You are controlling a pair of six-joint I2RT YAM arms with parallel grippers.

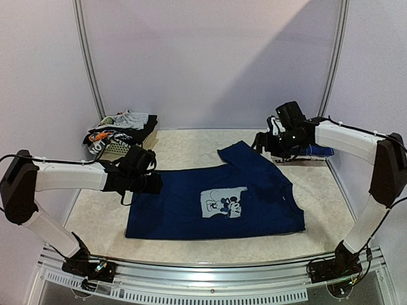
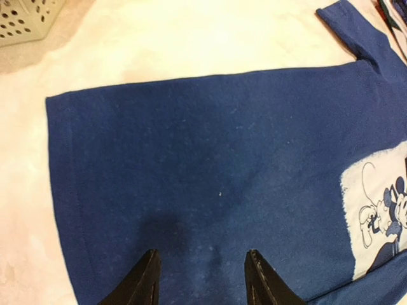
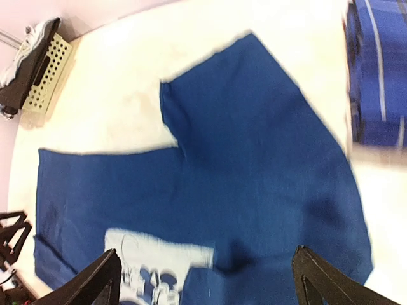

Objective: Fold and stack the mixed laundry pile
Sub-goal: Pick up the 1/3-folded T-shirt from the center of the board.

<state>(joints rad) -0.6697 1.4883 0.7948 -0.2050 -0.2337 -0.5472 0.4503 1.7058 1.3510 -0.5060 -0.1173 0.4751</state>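
A navy T-shirt (image 1: 216,200) with a pale cartoon print (image 1: 224,203) lies spread flat in the middle of the table, one sleeve pointing to the back. My left gripper (image 1: 154,182) hovers over the shirt's left part, open, with only blue cloth (image 2: 210,171) showing between its fingertips (image 2: 147,279). My right gripper (image 1: 267,142) hangs high at the back right, wide open and empty, looking down on the shirt (image 3: 254,171). A folded blue plaid shirt (image 1: 315,151) lies behind it. The rest of the laundry pile (image 1: 121,127), grey, black and orange-white pieces, sits in the basket.
A small white slatted basket (image 1: 117,148) stands at the back left corner, also seen from both wrists as the basket (image 2: 25,19) and basket (image 3: 48,82). The plaid shirt (image 3: 378,76) lies near the right wall. Pale walls and metal posts enclose the table.
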